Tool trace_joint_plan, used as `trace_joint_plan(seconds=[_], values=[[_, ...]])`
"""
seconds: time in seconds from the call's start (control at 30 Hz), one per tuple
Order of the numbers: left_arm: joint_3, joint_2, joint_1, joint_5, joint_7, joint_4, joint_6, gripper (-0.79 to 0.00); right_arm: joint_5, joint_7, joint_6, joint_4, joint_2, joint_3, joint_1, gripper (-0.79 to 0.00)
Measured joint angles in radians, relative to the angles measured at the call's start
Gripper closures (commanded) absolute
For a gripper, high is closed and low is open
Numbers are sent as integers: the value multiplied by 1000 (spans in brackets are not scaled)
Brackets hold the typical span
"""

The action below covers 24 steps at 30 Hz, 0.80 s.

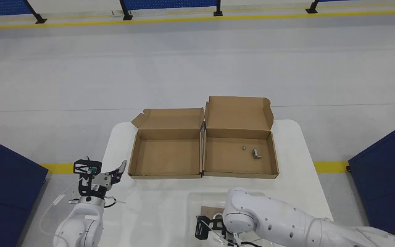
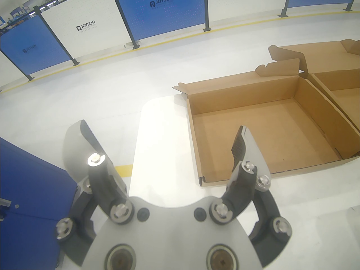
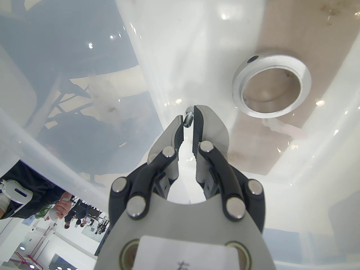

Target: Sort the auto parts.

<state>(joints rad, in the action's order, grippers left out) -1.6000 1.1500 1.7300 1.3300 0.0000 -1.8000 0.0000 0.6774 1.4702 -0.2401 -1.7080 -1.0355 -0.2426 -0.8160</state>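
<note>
**Operator:** Two arms are at the table. Which is working, and at what step?

**Technician:** The right gripper (image 3: 188,123) is clenched on a small silver threaded bolt (image 3: 188,116) inside the translucent white plastic tray (image 1: 203,200), at the 6 o'clock edge of the white table (image 1: 290,142). This looks like the pick step. The left gripper (image 2: 161,126) is spread wide and holds nothing.

**Operator:** Next move?

**Technician:** Probably lift clear, then carry toward 1 o'clock to the right-hand brown cardboard box (image 1: 222,157). The hold is at the tips only, so the bolt could slip.

**Operator:** Bolt condition?

**Technician:** Short, bright metal, with its thread between the pads. A silver metal ring (image 3: 271,110) lies near it — not touching.
</note>
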Motion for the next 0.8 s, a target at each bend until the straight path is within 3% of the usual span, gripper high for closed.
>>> trace_joint_plan(seconds=[0.3, 0.6, 0.8], values=[[0, 0, 0, 0, 0, 0, 0, -785, 5, 28, 22, -20, 0, -19, -3, 0], [0, 0, 0, 0, 0, 0, 0, -785, -5, 58, 71, -154, 67, -127, -35, 0], [0, 0, 0, 0, 0, 0, 0, -785, -10, 53, 73, -160, 71, -135, -38, 0]])
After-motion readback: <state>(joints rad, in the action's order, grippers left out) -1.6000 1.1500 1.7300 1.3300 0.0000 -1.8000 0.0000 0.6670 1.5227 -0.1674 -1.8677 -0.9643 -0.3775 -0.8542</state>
